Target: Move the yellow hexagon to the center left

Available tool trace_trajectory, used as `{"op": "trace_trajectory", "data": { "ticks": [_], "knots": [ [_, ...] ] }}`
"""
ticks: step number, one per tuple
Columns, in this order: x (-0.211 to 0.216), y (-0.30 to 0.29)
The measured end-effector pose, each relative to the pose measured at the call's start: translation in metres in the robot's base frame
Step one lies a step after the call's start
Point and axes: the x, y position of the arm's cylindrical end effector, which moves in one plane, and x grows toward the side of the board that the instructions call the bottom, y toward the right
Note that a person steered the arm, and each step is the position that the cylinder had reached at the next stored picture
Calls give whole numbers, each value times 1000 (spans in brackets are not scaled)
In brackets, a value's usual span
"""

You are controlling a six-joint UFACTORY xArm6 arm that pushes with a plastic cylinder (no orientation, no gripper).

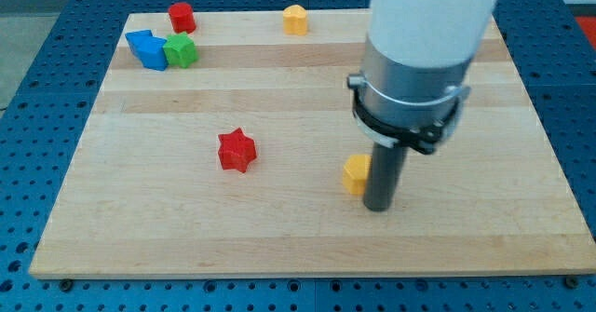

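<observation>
Currently my tip (378, 207) touches the right side of the yellow hexagon (355, 174), low on the counter (279, 247) near centre. No hand fitted, nothing gripped. Leftward push past the red star (237, 150) remains.

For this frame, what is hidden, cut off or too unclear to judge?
1. Yellow hexagon block: its right side is hidden behind my tip, so contact cannot be confirmed.
2. Blue block: partly overlapped by the green block; its shape is unclear.
3. The arm's upper part is cut off by the view's top edge.
4. Small yellow block at the view's top: too small to tell its shape.
</observation>
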Motion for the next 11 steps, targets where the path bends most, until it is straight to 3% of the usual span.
{"op": "trace_trajectory", "data": {
  "ticks": [3, 5, 6, 9, 11],
  "knots": [
    [-67, -1],
    [-79, -107],
    [-62, -122],
    [-87, -188],
    [-107, -150]
  ]
}}
